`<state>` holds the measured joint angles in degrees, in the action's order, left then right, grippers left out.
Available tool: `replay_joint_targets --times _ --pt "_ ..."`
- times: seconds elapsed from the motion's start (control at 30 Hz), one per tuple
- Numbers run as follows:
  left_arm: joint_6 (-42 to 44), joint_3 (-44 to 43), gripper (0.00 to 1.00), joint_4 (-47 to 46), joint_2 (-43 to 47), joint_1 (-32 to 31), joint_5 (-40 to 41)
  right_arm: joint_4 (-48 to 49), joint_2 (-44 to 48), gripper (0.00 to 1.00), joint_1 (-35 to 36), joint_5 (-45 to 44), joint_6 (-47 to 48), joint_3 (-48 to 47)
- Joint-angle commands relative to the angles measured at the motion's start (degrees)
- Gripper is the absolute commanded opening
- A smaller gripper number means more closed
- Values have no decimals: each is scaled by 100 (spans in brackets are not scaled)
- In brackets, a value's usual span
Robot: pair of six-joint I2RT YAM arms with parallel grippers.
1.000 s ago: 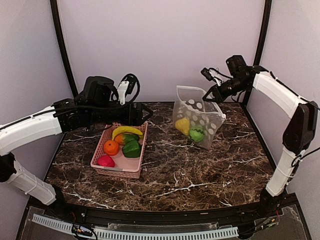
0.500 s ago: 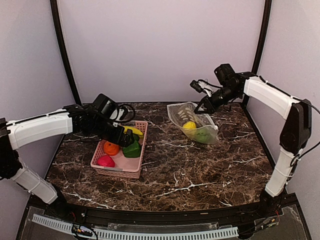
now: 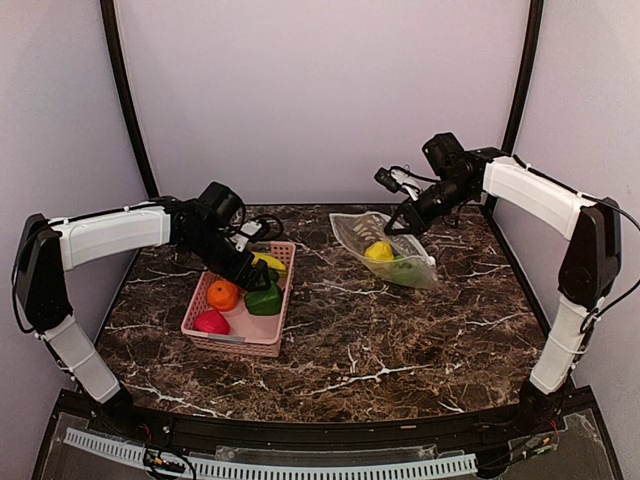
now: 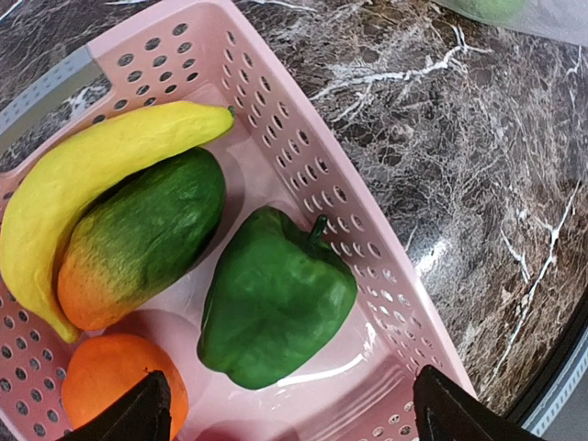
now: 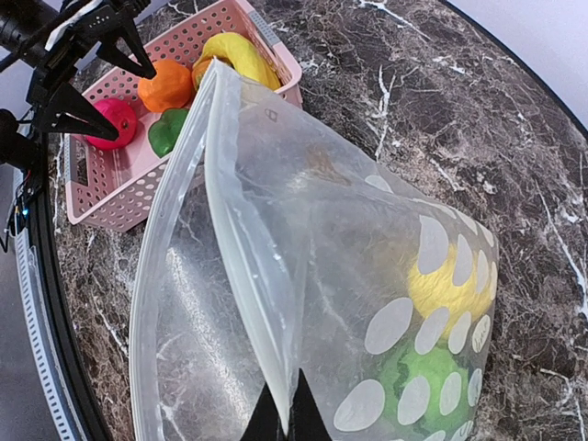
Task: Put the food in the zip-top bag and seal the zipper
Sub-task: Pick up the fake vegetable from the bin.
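The polka-dot zip-top bag [image 3: 385,250] lies tilted on the table, its mouth open toward the left. A yellow piece [image 3: 379,251] and a green piece [image 3: 405,268] sit inside it. My right gripper [image 3: 396,224] is shut on the bag's upper mouth edge [image 5: 287,413], beside the zipper strip [image 5: 234,230]. My left gripper [image 3: 243,272] hangs open just above the pink basket [image 3: 240,338]. Its fingertips [image 4: 147,413] straddle a green pepper [image 4: 276,299]. A banana [image 4: 83,175], a green-orange piece [image 4: 138,239], an orange [image 4: 110,381] and a magenta piece [image 3: 211,322] also lie in the basket.
The dark marble table [image 3: 380,340] has a raised black rim at its front. Purple walls and two black posts close in the back and sides. The basket stands left of the bag with a gap of bare table between them.
My left gripper has swung down from above the basket's far edge to just over the food. My right gripper has lowered the bag and carried it left, so it now lies slanted.
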<state>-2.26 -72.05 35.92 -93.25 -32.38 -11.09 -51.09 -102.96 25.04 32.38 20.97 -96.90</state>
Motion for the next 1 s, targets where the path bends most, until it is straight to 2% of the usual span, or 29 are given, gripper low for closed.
replay_joint_targets --times 0.0,0.13,0.5,0.97 --pt "520 -257 90 374 -300 30 -393 -20 129 0 62 82 79 164" --pt "386 -571 92 591 -539 30 -48 0 230 0 85 173 126 281" --pt "606 -995 93 783 -1081 30 -218 6 280 0 149 264 139 315" --pt "600 -827 90 379 -1482 30 -284 -24 261 0 242 269 161 304"
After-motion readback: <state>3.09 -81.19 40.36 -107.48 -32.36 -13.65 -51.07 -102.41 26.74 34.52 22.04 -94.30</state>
